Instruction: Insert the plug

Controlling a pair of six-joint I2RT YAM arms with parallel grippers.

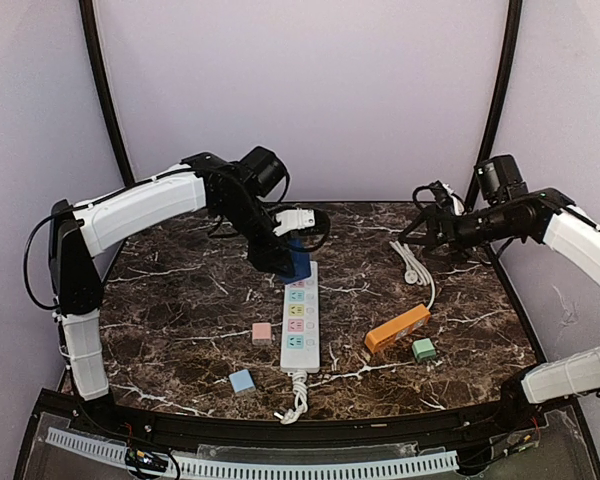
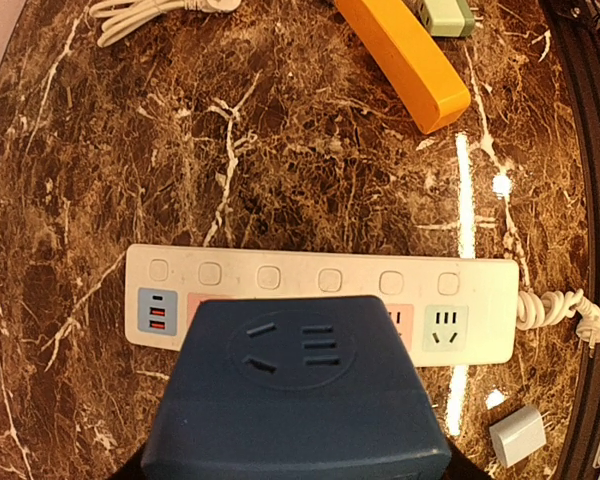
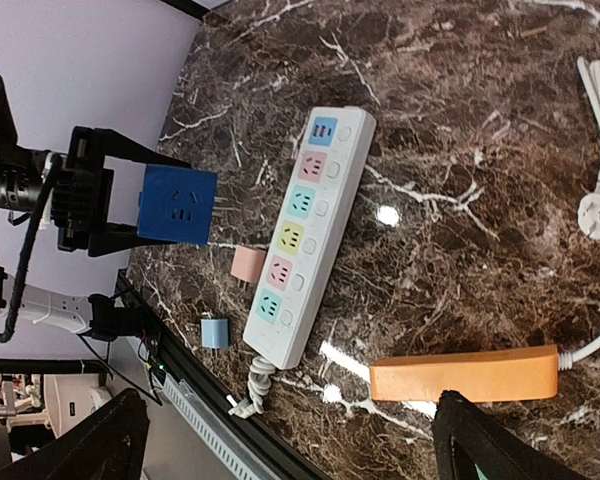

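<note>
My left gripper (image 1: 283, 250) is shut on a dark blue cube plug (image 1: 298, 262), which it holds just above the far end of the white power strip (image 1: 300, 320). In the left wrist view the blue plug (image 2: 300, 390) fills the lower frame and covers part of the strip (image 2: 480, 300); its prongs are hidden. The right wrist view shows the plug (image 3: 177, 205) raised beside the strip's far end (image 3: 315, 215). My right gripper (image 1: 423, 218) is open and empty, raised over the table's back right; its fingertips (image 3: 490, 445) frame the bottom of the right wrist view.
An orange power strip (image 1: 397, 328) and a green adapter (image 1: 424, 349) lie right of the white strip. A pink adapter (image 1: 262, 333) and a light blue adapter (image 1: 242, 381) lie to its left. A white cord with a plug (image 1: 412, 262) lies at the back right.
</note>
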